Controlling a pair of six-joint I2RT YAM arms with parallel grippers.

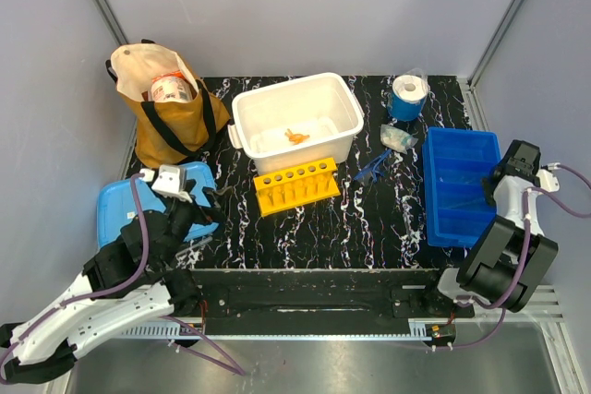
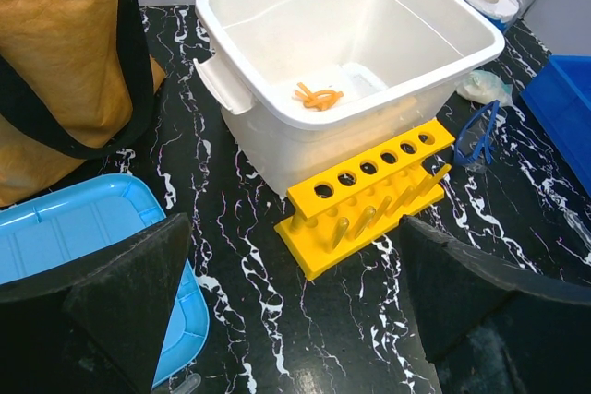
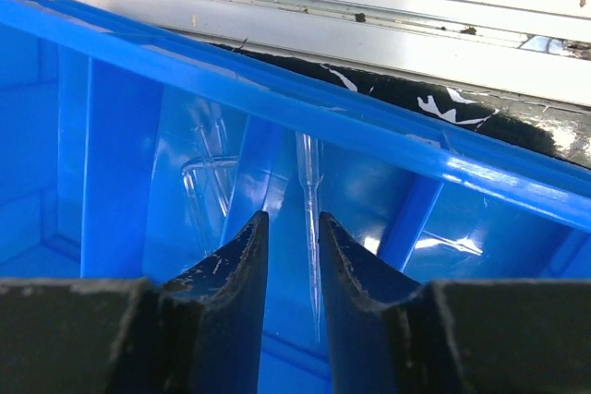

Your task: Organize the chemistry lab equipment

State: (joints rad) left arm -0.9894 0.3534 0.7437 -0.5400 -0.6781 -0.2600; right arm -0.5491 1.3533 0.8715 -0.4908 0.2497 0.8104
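One thin clear tube (image 3: 308,173) lies in the blue bin (image 3: 111,136) just beyond my right gripper (image 3: 291,219). Its long axis runs straight away along the narrow gap between the slightly parted jaws, which apparently aren't pinching it. My left gripper (image 2: 291,228), spread wide, is well apart.

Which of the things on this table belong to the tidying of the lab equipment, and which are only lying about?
Belong: blue safety glasses, orange knotted piece, clear packet, clear pipette, yellow tube rack.
Lying about: brown cloth bag, white and blue roll.
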